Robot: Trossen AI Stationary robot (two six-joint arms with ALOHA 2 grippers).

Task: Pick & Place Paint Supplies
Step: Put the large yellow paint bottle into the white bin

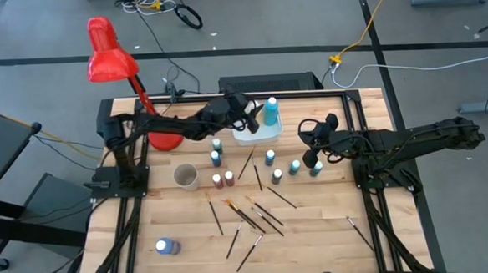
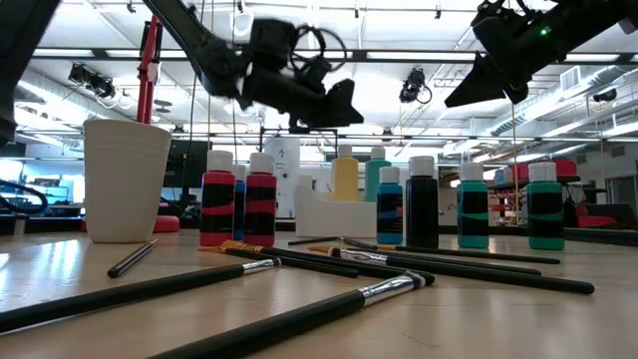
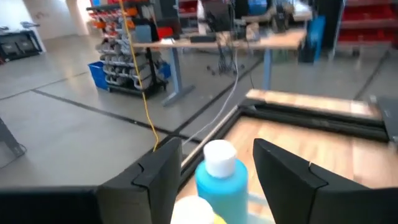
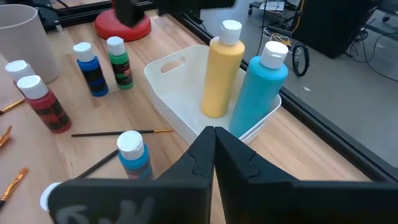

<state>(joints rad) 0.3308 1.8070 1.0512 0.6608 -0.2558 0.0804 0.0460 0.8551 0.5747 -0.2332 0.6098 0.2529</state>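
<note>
- So the left gripper hangs over the shallow white rectangular plastic tray at the back of the wooden bench, fingers part open and pointing towards a tall light-blue paint bottle with a white cap. From the wrist view they look clear of it, not squeezing.
- That blue bottle stands upright in the tray, right beside a tall yellow paint bottle.
- The right gripper sits above the bench's right half, near the teal bottles, fingers pressed together with nothing between them.
- Small paint bottles stand in a loose row in front of the tray: blue, green, red-brown ones.
- One more small blue bottle lies on its side near the front left corner.
- Thin dark-handled paintbrushes lie scattered across the middle of the bench, one off at front right.
- A small beige cup stands left of the bottle row.
</note>
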